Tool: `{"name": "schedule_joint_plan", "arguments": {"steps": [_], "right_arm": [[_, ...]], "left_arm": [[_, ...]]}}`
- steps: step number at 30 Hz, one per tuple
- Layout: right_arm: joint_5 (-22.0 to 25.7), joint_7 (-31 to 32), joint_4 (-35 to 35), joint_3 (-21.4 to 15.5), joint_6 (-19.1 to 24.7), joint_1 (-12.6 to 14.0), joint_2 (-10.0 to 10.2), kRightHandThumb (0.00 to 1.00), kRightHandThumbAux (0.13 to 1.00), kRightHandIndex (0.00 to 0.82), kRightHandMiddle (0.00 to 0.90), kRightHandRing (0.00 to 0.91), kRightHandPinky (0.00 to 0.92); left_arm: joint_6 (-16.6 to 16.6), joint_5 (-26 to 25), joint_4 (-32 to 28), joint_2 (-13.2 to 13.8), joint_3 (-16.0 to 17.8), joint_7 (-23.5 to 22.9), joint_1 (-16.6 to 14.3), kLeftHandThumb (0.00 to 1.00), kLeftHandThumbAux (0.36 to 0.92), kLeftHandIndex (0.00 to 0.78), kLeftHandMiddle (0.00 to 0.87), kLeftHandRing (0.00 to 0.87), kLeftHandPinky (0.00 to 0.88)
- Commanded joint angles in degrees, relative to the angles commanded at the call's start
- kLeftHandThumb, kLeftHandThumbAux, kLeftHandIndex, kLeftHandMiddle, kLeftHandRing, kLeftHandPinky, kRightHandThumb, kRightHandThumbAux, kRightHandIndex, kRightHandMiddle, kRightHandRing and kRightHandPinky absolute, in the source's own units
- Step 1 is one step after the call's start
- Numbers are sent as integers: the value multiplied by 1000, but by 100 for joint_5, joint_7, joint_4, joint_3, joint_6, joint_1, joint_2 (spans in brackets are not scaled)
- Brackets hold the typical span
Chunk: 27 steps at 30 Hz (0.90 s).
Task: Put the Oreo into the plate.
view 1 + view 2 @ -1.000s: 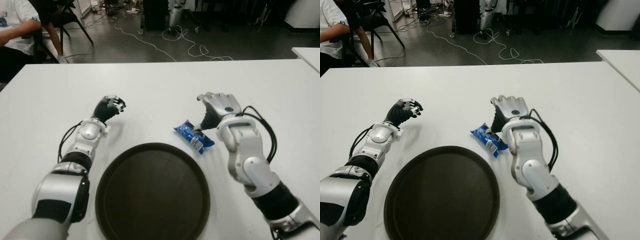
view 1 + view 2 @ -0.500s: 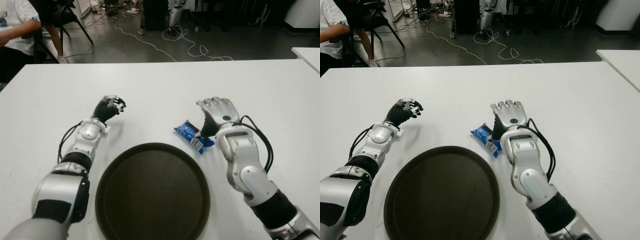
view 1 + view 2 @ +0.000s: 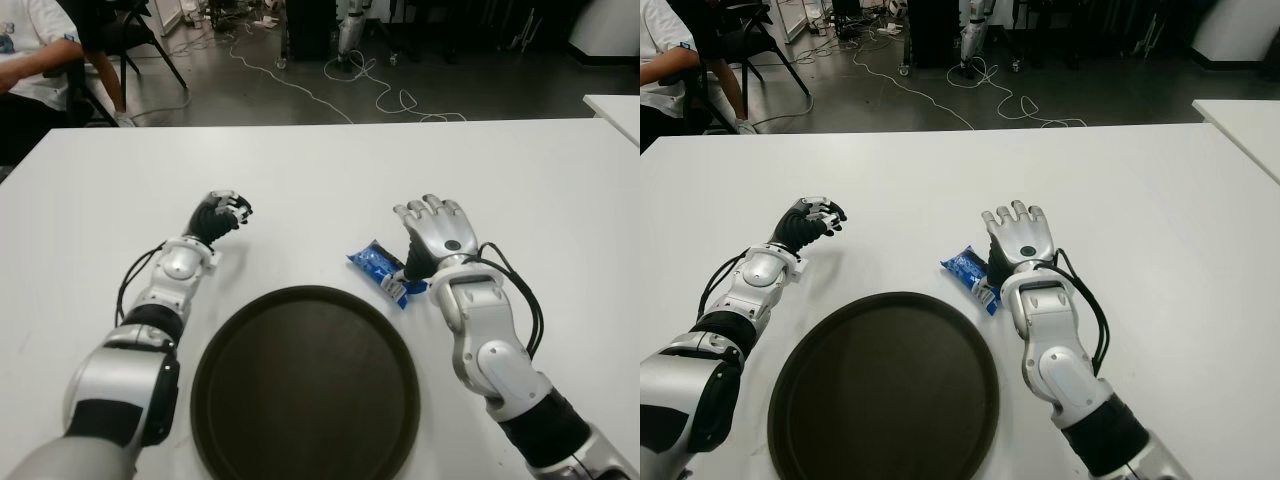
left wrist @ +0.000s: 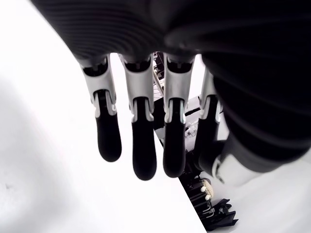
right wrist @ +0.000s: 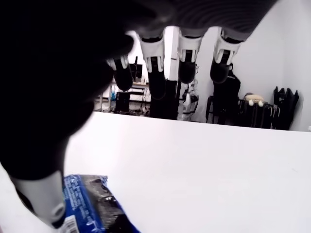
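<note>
The Oreo (image 3: 388, 272) — a small blue foil-type packet with a white crimped end — lies flat on the white bench (image 3: 330, 180), just beyond the far right rim of the plate (image 3: 305, 385) and not yet on it. My right hand (image 3: 432, 232) stands just beside the packet on its right side, fingers (image 5: 156, 73) extended and holding nothing; the thumb tip (image 5: 46, 206) is right at the wrapper's edge, though I cannot tell whether it touches. I judge the packet light, thin and somewhat crinkly, its glossy film likely to slide on the smooth bench and the biscuits inside liable to crack under a hard squeeze. I would pinch it across its short width near the middle, thumb against fingers, with modest force. The plate is a round, dark, matte tray with a low raised rim, which the packet must clear. My left hand (image 3: 220, 214) shows beyond the plate's far left side, fingers (image 4: 138, 141) loosely curled and empty.
</note>
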Motion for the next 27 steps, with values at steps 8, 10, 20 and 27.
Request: {"name": "schedule_joint_plan", "arguments": {"steps": [8,10,20,27], "right_arm": [[17,-234,32,8,-18,98,7,0,735,0,0,0,0],[28,-264,48,9,-19,112,20,0,734,0,0,0,0],[233,-661,531,31,-132,150,111,0,746,0,0,0,0],[306,-725,704,31,-143,97,143,0,743,0,0,0,0]], "left_arm": [[-7,26,-10,2,-26,34,3,941,654,472,437,458,417],[-14,23,-14,3,-29,34,5,941,654,471,436,460,424],[-36,-18,-10,-9,-8,-8,11,942,654,477,439,450,408],[-22,-47,-15,-24,17,12,12,942,654,479,437,451,406]]}}
